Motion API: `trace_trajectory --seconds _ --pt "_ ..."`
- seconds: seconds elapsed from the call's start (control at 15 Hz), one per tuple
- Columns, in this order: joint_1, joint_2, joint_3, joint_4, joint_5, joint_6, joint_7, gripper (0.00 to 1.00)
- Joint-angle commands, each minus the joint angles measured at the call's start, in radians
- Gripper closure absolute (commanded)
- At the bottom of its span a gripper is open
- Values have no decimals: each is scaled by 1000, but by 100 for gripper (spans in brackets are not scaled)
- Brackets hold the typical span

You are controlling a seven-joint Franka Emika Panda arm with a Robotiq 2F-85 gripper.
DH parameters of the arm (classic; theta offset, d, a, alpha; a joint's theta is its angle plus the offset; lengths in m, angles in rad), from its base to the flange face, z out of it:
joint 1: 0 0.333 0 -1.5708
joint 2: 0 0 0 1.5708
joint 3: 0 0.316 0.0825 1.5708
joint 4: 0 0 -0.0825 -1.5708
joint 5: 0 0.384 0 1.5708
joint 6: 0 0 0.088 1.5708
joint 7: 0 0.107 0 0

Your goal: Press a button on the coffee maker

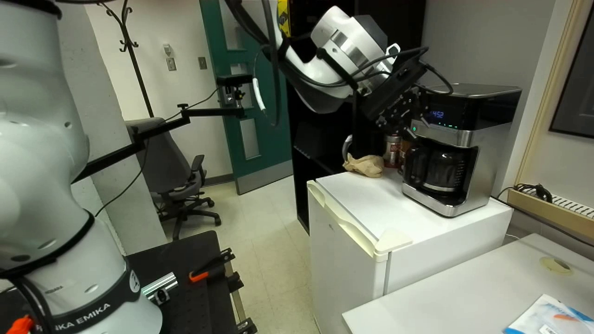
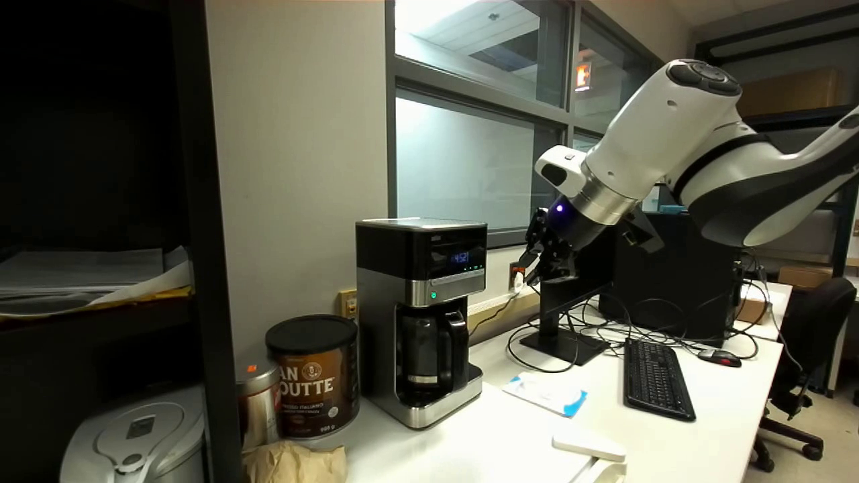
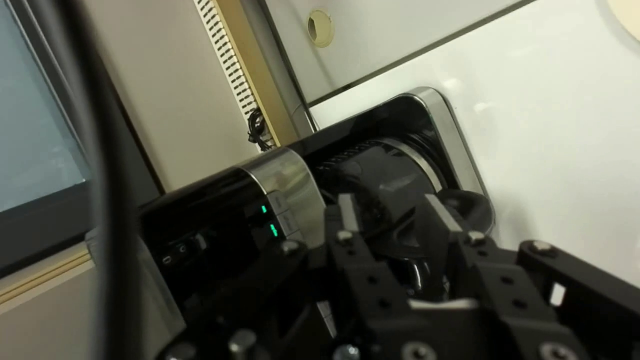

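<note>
The coffee maker (image 1: 499,153) stands upright on the white mini fridge (image 1: 355,273). It is black and silver, with a lit clock display (image 2: 460,258) and a green-lit button (image 2: 433,295). Its dark carafe (image 2: 421,349) sits inside. In the wrist view, its silver band (image 3: 295,182) carries a row of small grey buttons (image 3: 287,220) beside green lights. My gripper (image 3: 395,215) is open and empty, with the carafe behind its fingers. In an exterior view the gripper (image 2: 529,270) is in the air, apart from the machine's front. It overlaps the front in another exterior view (image 1: 417,127).
A coffee can (image 2: 312,382), a metal canister (image 2: 260,406) and crumpled brown paper (image 2: 295,461) stand beside the machine. A black shelf (image 1: 320,134) is behind. A monitor (image 2: 577,268) and keyboard (image 2: 658,379) are on the desk. A dark cable (image 3: 112,200) crosses the wrist view.
</note>
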Motion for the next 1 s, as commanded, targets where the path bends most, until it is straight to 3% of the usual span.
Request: trace_trajectory --seconds 0.0,0.13,0.93 --pt "7 57 -30 73 -116 57 82 94" --pt "11 73 -42 100 -186 71 137 100" --pt "30 187 -29 255 -460 62 349 100"
